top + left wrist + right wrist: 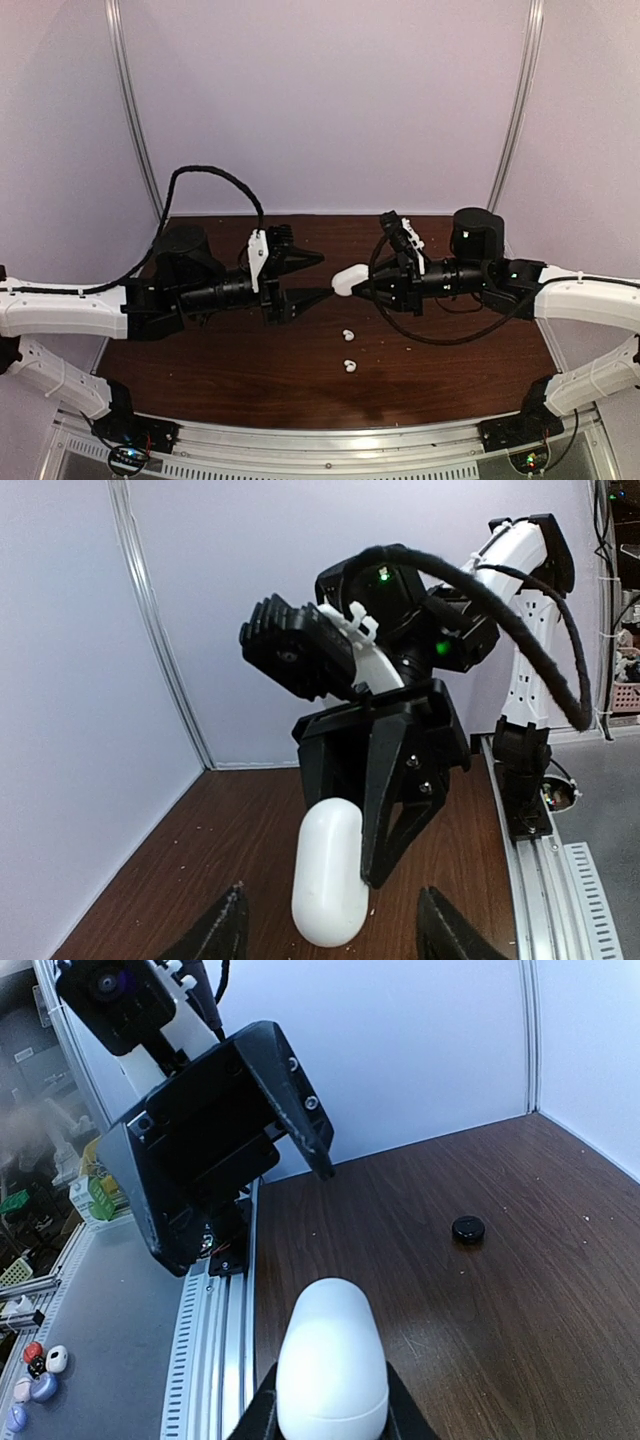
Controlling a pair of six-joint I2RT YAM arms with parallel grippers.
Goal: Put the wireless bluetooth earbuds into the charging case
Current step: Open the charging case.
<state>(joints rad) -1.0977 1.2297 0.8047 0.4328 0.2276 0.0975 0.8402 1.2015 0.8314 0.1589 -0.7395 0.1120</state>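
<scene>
My right gripper (362,285) is shut on a glossy white charging case (345,279) and holds it above the table's middle, its lid closed. The case fills the right wrist view (330,1365) between my fingers (262,1412). My left gripper (322,275) is open and empty, facing the case from the left, its tips just short of it. In the left wrist view the case (330,870) hangs between my spread fingertips (228,928). Two white earbuds (347,334) (350,365) lie on the table in front of the case.
A small black round object (467,1228) lies on the brown table (220,360). The metal rail (210,1340) runs along the near table edge. White walls (330,100) close the back and sides.
</scene>
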